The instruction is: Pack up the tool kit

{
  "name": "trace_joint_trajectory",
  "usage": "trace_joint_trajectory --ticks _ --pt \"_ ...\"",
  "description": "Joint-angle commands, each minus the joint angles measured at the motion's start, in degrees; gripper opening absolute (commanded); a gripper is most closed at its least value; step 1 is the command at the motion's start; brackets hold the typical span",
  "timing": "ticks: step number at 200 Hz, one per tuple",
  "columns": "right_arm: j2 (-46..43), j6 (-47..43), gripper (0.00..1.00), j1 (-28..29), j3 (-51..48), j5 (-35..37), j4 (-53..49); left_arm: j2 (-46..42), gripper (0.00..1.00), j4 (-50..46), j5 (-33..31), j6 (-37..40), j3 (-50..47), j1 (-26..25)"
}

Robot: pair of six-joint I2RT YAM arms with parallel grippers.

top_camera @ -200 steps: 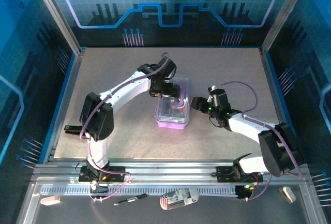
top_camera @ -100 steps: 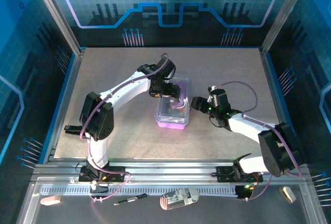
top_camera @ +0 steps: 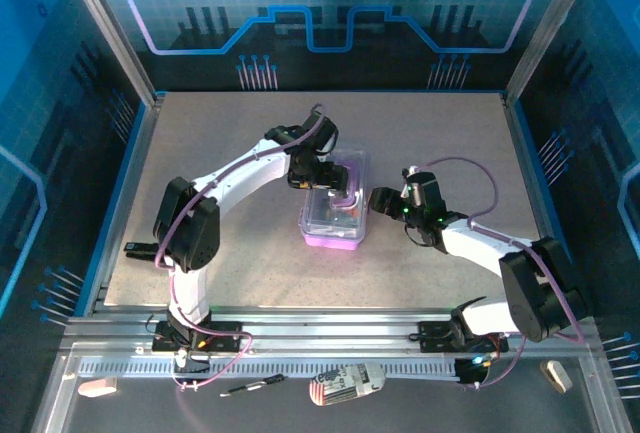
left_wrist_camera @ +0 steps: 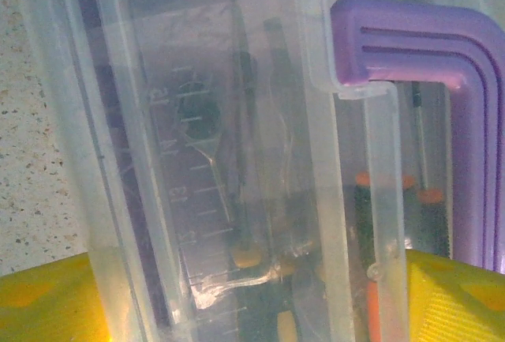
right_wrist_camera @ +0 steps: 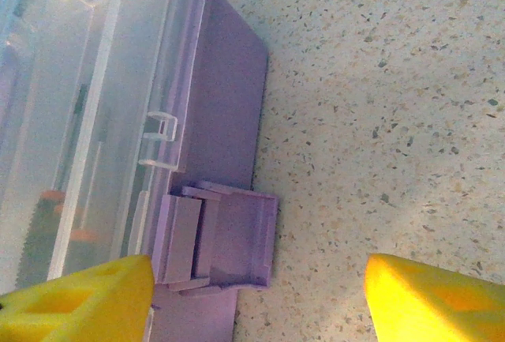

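The tool kit [top_camera: 335, 211] lies mid-table, a clear lid over a purple base. My left gripper [top_camera: 319, 177] hovers low over its far left part, open. In the left wrist view the clear lid [left_wrist_camera: 197, 144] is very close, with the purple handle [left_wrist_camera: 442, 42] at the right and orange-tipped screwdrivers [left_wrist_camera: 364, 200] showing through; the yellow fingertips [left_wrist_camera: 43, 302] stand wide apart at the bottom corners. My right gripper [top_camera: 379, 200] is open at the kit's right side. Between its yellow fingertips [right_wrist_camera: 75, 298] the purple latch [right_wrist_camera: 225, 239] sticks out from the base, untouched.
The speckled table [top_camera: 220, 143] has free room around the kit. Metal frame posts [top_camera: 105, 33] stand at the back corners. On the rail in front of the arm bases lie a crumpled packet [top_camera: 345, 383] and a thin black tool [top_camera: 255, 385].
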Motion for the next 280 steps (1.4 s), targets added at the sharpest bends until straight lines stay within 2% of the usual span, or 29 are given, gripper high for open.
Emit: trace_joint_trajectory --ticks 1,30,54,86,109,174,201,243,280 --pt "-0.1 -1.2 0.72 -0.7 0.4 -0.3 -0.8 4.5 0.82 0.4 1.3 1.0 -4.8 1.0" --pt "0.1 -2.0 0.74 -0.8 0.9 -2.4 -0.5 4.3 0.82 2.4 2.0 0.6 -7.1 1.8" --pt "0.4 -1.4 0.75 -2.0 0.3 -5.4 1.6 3.4 0.76 5.3 3.0 0.0 -9.9 2.7" --pt "1.2 0.9 0.77 -6.2 -0.8 -13.0 6.7 0.7 0.72 10.6 6.7 -1.7 -15.6 5.6" --pt "2.6 3.1 0.77 -8.8 -1.0 -18.6 10.3 0.0 0.71 11.3 7.2 -1.3 -17.6 6.6" --pt "9.2 8.9 0.78 -9.5 -0.4 -29.7 20.6 -1.7 0.69 14.7 9.8 -0.5 -22.2 9.1" --pt "12.6 12.3 0.79 -9.5 -0.9 -31.8 26.1 -2.4 0.68 15.3 10.1 -0.6 -23.8 10.2" --pt "13.0 13.2 0.81 -9.6 -1.4 -31.6 27.4 -2.4 0.65 11.3 4.2 0.1 -23.3 10.3" --pt "13.4 13.2 0.83 -9.6 -1.0 -32.3 27.3 -2.9 0.64 13.8 6.2 -0.1 -26.2 11.8"
